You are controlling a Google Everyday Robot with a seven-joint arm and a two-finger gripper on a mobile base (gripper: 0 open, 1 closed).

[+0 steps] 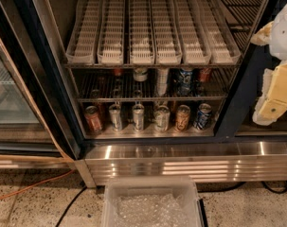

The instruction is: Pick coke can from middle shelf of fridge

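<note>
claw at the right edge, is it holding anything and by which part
Nothing: the claw hangs at the right edge, outside the fridge, with no can in it.

fridge base (pixel 181 167) — ribbed glossy steel | jaws, right edge — matt cream plastic

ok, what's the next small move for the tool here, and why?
Probably swing the tool left and inward toward the middle shelf. It hangs at the view's right edge, outside the fridge opening, while the coke can stands near that shelf's right end, not yet reached.
</note>
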